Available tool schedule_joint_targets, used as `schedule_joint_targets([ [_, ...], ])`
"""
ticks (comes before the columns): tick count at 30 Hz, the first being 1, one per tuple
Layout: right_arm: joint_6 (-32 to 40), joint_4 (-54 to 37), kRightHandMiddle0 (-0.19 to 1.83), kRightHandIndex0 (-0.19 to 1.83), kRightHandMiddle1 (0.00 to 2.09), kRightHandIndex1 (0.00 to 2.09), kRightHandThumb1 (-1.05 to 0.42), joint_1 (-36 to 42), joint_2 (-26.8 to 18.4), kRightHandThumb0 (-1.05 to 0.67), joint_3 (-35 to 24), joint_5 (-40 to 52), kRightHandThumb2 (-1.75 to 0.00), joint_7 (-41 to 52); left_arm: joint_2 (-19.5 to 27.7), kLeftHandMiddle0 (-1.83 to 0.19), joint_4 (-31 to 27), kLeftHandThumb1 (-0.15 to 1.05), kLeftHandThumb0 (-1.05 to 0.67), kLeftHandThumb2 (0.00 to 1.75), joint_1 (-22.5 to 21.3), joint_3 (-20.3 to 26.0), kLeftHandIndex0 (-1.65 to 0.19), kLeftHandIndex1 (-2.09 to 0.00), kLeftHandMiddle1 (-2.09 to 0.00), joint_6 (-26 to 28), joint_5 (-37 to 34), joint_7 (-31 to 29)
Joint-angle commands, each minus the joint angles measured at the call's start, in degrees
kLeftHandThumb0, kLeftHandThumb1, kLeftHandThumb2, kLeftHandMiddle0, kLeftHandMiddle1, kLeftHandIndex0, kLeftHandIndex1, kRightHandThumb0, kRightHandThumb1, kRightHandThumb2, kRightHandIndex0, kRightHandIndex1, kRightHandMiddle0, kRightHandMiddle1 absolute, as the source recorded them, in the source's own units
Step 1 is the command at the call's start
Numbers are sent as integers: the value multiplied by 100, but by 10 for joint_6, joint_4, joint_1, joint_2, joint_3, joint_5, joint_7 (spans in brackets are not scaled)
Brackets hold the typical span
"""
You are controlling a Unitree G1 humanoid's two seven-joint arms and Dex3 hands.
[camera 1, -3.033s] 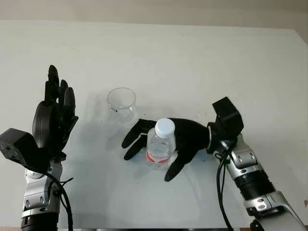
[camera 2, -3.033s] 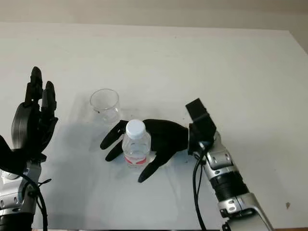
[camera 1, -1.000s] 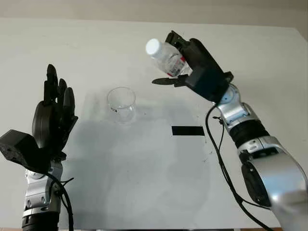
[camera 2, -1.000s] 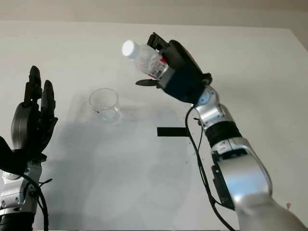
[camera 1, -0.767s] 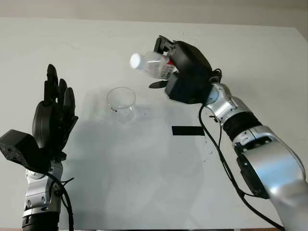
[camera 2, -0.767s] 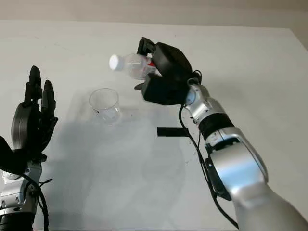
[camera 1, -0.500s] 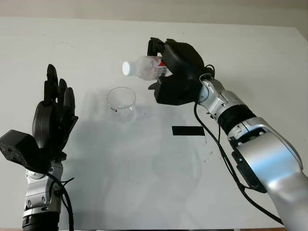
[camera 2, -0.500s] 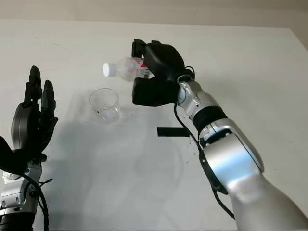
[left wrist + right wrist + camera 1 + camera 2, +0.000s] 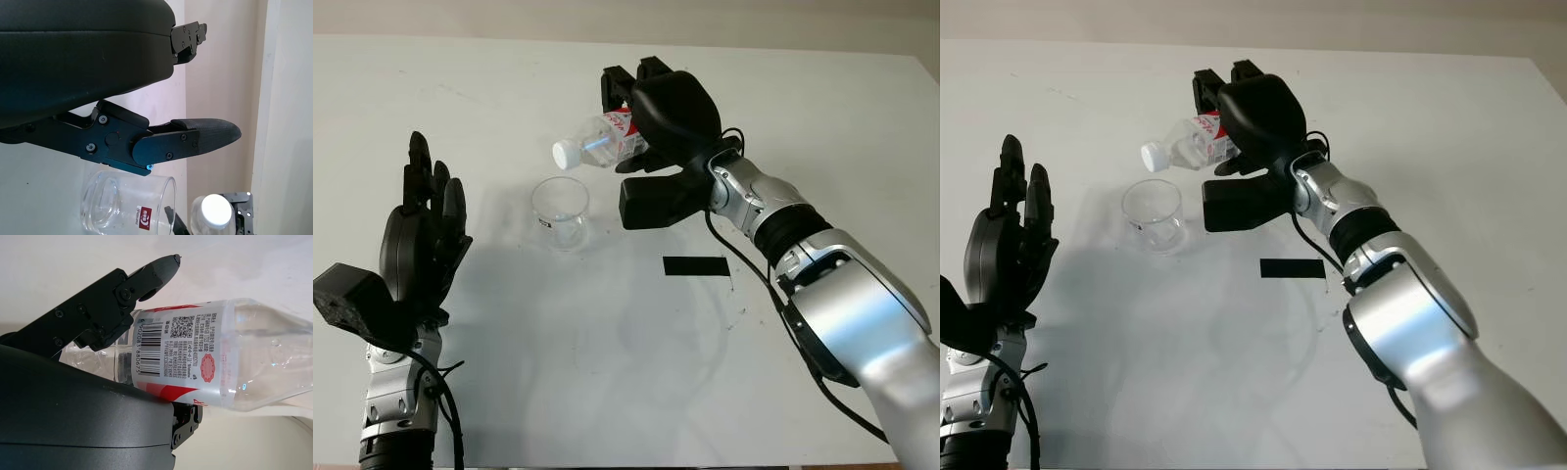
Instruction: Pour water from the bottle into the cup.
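Note:
A clear plastic cup (image 9: 560,211) stands upright on the white table (image 9: 607,352), left of centre. My right hand (image 9: 651,127) is shut on a small water bottle (image 9: 603,143) with a red-and-white label and a white cap (image 9: 566,153). The bottle is tipped past level, its capped mouth pointing down-left just above the cup's far rim. In the right wrist view the bottle's label (image 9: 181,350) sits under my fingers (image 9: 112,298). My left hand (image 9: 416,245) is open, raised upright at the table's left side, apart from the cup (image 9: 124,208).
A strip of black tape (image 9: 696,265) lies on the table right of the cup, below my right forearm (image 9: 773,211). The table's far edge (image 9: 607,41) meets a pale wall.
My right hand lifted the bottle off the table, carried it up and left, and tipped it until its capped mouth hangs over the cup. The left hand has not moved.

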Motion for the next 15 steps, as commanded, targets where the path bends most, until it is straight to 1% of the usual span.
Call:
schedule_joint_targets([
  [1,-4,2,82,119,209,209,-105,-25,-11,-29,8,-10,-16,-18,-3,19,2,105,-74,53,-2,-1,19,0,0,0,-1,1],
  [7,6,10,84,117,209,209,-105,-41,-24,-34,48,-57,-16,-76,-4,19,8,105,-74,53,-4,-1,19,0,0,-7,2,1],
  [10,1,12,85,116,209,209,-103,-50,-29,-32,69,-80,-14,-110,-6,19,8,105,-74,53,-5,-1,19,0,0,-9,1,1],
  [15,11,17,86,117,209,209,-101,-64,-32,-35,98,-113,-14,-154,-7,19,8,105,-74,53,-5,-2,19,0,0,-9,2,3],
])
